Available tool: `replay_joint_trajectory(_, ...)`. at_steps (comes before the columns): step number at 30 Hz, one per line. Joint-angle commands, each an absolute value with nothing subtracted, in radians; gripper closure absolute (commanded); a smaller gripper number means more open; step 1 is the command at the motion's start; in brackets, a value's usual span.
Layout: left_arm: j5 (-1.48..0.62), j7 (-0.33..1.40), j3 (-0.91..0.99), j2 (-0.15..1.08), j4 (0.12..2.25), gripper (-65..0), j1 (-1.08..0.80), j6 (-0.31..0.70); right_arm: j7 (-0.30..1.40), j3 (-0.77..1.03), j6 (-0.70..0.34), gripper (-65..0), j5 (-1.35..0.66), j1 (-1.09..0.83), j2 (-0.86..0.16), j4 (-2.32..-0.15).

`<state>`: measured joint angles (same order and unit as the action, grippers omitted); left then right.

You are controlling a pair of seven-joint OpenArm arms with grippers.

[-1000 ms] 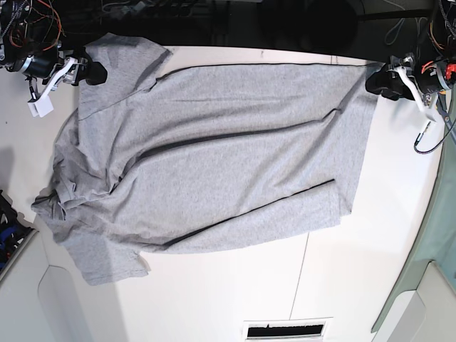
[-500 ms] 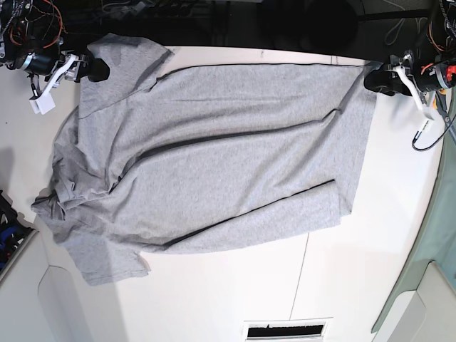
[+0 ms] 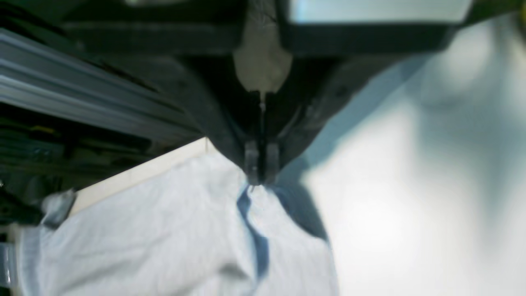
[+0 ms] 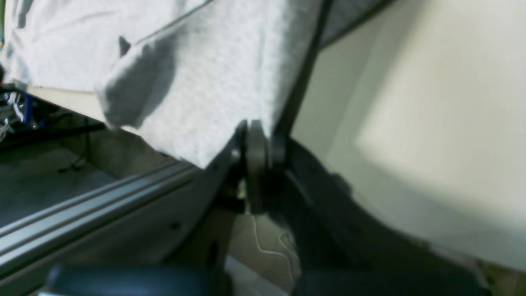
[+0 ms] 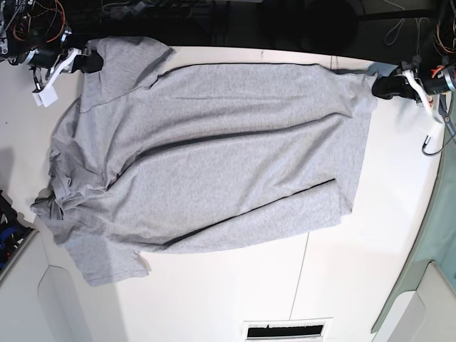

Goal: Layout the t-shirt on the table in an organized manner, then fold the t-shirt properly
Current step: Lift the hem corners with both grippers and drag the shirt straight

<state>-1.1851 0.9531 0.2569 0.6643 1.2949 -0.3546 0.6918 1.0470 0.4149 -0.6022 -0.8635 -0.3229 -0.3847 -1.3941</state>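
- T-shirt (image 5: 206, 149) — spread across the white table (image 5: 356, 271), filling upper left to centre right.
- Left gripper (image 5: 377, 85) — clamped on the hem corner, upper right.
- Right gripper (image 5: 87, 61) — pinching the sleeve edge, upper left.

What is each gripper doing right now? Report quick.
Left gripper: shut, pinching a corner of the t-shirt.
Right gripper: shut, clamped on the t-shirt's edge.

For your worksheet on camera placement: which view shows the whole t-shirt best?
The base view: the t-shirt lies spread across the table, all edges visible. Each wrist view shows only the part of the t-shirt near its hand.
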Motion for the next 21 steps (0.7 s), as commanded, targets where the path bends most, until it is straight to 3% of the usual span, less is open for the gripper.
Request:
replay_joint_trajectory(1, -1.219, 0.968, 0.272, 0.693, 1.306, 0.0, -0.352, 0.698, 1.052, 0.454, -0.599, 0.0, -0.881, -0.343, -0.402, -1.419)
replay_joint_trajectory(10, -1.382, 1.127, 0.274, 0.71, 1.334, 0.0, -0.363, 0.698, 1.111, 0.634, -0.607, 0.0, -0.988, -0.459, -0.402, -1.634)
replay_joint_trajectory(21, -1.396, 1.154, 0.275, 0.716, 1.358, 0.0, -0.371, 0.698, 1.103, 0.654, -0.607, 0.0, -0.987, -0.485, -0.402, -1.716)
